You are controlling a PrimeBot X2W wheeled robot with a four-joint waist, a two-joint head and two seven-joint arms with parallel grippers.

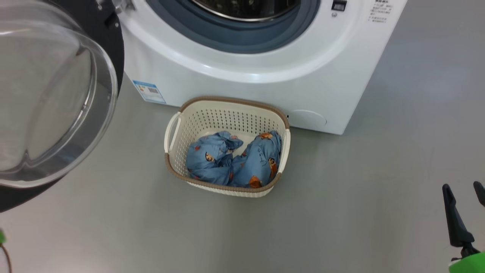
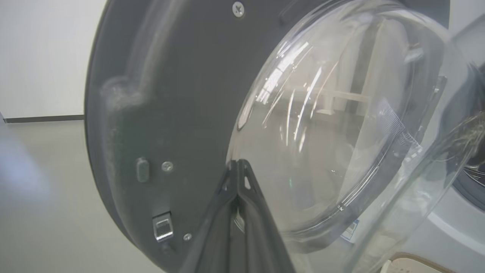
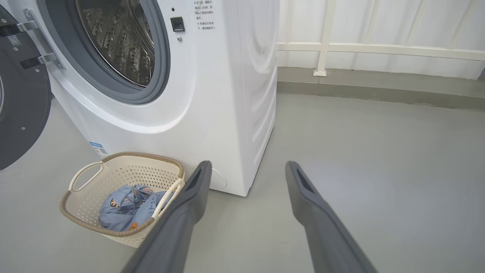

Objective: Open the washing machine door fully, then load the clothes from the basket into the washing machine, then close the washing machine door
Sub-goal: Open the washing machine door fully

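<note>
The washing machine (image 1: pixel 235 87) stands at the top of the head view with its drum (image 3: pixel 117 41) exposed. The washing machine door (image 1: pixel 57 94) hangs swung out to the left, its glass bowl bulging toward me. On the floor against the machine's front sits the basket (image 1: pixel 178 167), holding the clothes (image 1: pixel 235 161), light-blue bundles with orange figures. My left gripper (image 2: pixel 238 163) is shut and empty, its tips close to the door's (image 2: pixel 170 113) dark inner face beside the glass bowl. My right gripper (image 1: pixel 462 185) is open and empty at the lower right, well right of the basket (image 3: pixel 87 223) and the clothes (image 3: pixel 129 212).
Grey floor (image 1: pixel 341 212) spreads around the basket and to the machine's right. In the right wrist view a white railing (image 3: pixel 379 49) and a low kerb run along the far wall. A blue label sticker (image 1: pixel 149 91) marks the machine's lower left.
</note>
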